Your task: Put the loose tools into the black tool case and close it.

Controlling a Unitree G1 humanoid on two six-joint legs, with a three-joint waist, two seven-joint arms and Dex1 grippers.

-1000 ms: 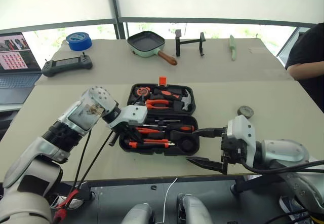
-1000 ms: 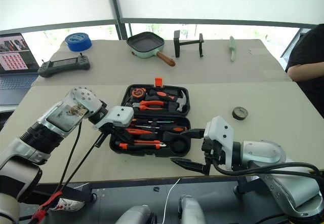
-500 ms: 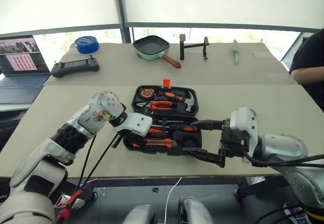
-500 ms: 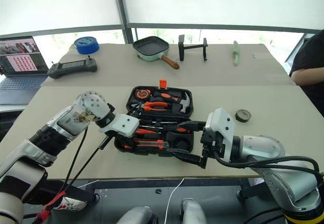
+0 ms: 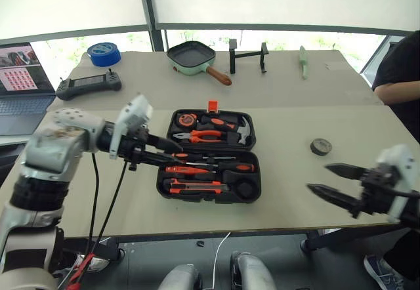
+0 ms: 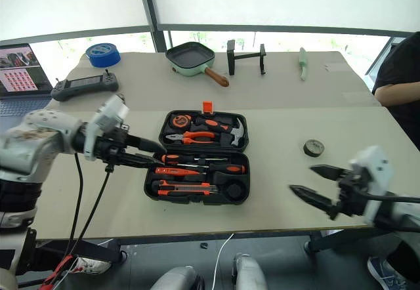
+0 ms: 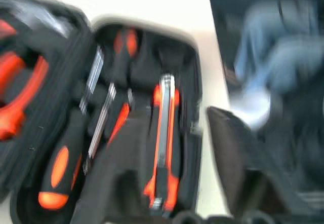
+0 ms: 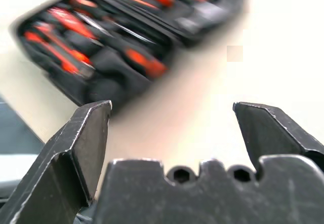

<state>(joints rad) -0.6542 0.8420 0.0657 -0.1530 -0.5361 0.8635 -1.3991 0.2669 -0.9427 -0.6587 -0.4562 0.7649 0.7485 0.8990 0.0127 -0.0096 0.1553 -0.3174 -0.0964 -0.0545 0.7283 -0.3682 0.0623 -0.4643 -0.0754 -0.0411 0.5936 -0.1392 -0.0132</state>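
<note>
The black tool case (image 5: 248, 188) lies open in the middle of the table, its orange latch (image 5: 211, 105) at the far edge. Its near half holds an orange-and-black screwdriver (image 5: 235, 166), a slim red-orange screwdriver (image 5: 181, 170) and the utility knife (image 5: 195, 186). The small black tape roll (image 5: 319, 146) lies on the table to the right of the case. My left gripper (image 5: 172, 157) hovers over the case's left edge, pointing right, open and empty. Near the table's front right, my right gripper (image 5: 317, 177) is wide open and empty, apart from the case.
Pliers (image 5: 205, 134) and a hammer (image 5: 243, 131) sit in the case's far half. At the back are a blue tape roll (image 5: 104, 53), a game controller (image 5: 87, 83), a laptop (image 5: 20, 80), a pan (image 5: 191, 56), a black stand (image 5: 246, 55) and a green tool (image 5: 302, 60). A person's arm (image 5: 397, 73) is at the right.
My left gripper has risen off the case's near-left part and opened. My right gripper has swung away to the right from the case's front edge.
</note>
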